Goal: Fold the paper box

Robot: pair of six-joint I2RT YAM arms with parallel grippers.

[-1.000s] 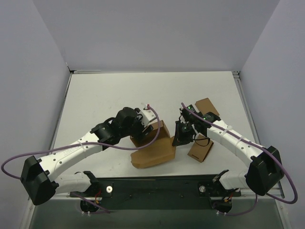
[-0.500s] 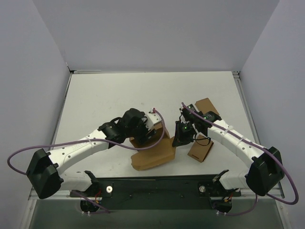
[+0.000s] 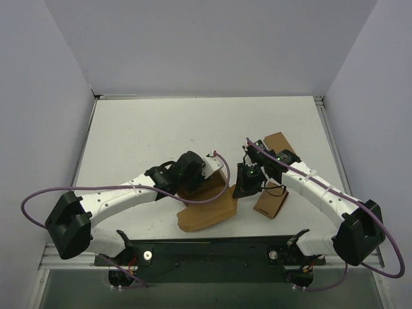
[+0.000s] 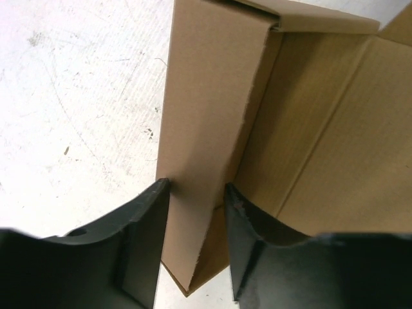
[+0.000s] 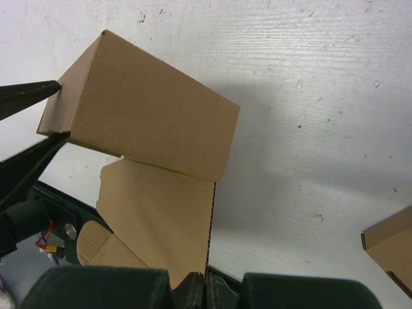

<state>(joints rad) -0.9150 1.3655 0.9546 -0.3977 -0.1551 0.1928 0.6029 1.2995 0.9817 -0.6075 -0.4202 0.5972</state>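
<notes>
brown cardboard on white: the paper box (image 3: 209,207) low in the middle of the table (image 3: 148,129), between the two arms and near the black base rail (image 3: 212,252), one part a flap held up off the surface, another part raised into a hollow block on its far side. matt white tabletop, scuffed and speckled with small dark marks in both wrist views, bare across its far half. plain pale grey walls (image 3: 212,45) on three sides, meeting the table at its back and side edges. left gripper (image 4: 196,193) down at the left end of the raised part, black fingers (image 4: 141,225) astride one upright cardboard wall, partly closed, a tip pressed against each face of it. right gripper (image 5: 206,286) closed tight at the box's right side, pinching the thin edge of a lower flap, that edge running straight down into the slit between the jaws. two smaller boxes (image 3: 280,143) off to the right, one far and close by the right forearm, the other nearer (image 3: 271,203) and just right of the right gripper, both apart from the paper box. purple cables (image 3: 96,190) looping along both white arms. soft shadow under the raised cardboard, seen from the right wrist.
</notes>
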